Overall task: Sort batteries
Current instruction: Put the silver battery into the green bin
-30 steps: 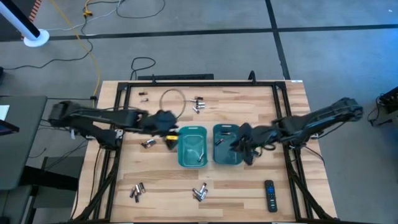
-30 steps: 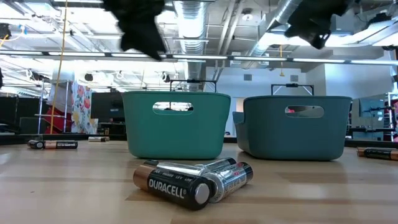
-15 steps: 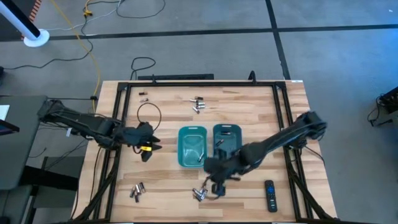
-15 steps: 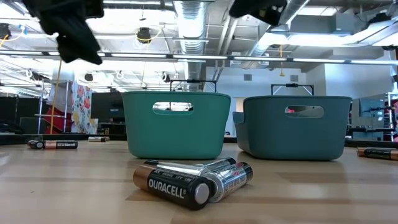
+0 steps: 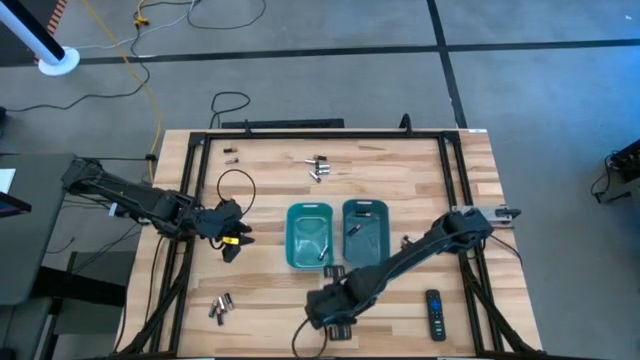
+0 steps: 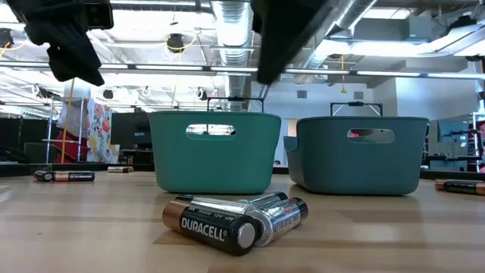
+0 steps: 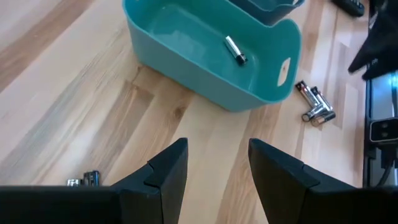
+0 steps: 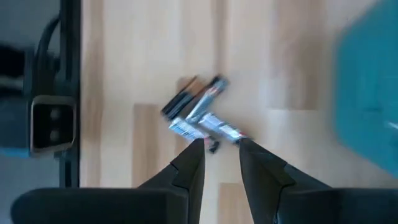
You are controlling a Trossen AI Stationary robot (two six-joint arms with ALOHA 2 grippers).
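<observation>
1. The right gripper (image 8: pixel 216 163) hangs over the front middle of the table (image 5: pixel 400 165), its two fingers (image 8: pixel 189 165) parted by a narrow gap with nothing between them.
2. Just past those fingertips lies a small heap of batteries (image 8: pixel 199 112), dark copper-ended cells and silvery ones lying across each other on the wood. In the low view the same heap (image 6: pixel 235 216) sits in front of the bins, one dark cell marked Duracell.
3. The left gripper (image 7: pixel 214 165) hovers above the table's left side, beside the left bin (image 5: pixel 309 235). Its fingers stand apart and hold nothing.
4. The left bin (image 7: pixel 211 53) holds one silvery battery (image 7: pixel 234 50) on its floor. The right bin (image 5: pixel 367 232) stands beside it with a small gap between them and has a few cells inside.
5. More batteries (image 5: pixel 319 167) lie near the table's far edge, and another group (image 5: pixel 221 306) sits at the front left corner.
6. A black remote control (image 5: pixel 434 314) lies at the front right, well apart from the bins.
7. A black cable loop (image 5: pixel 238 185) hangs from the left gripper's arm, above the wood.
</observation>
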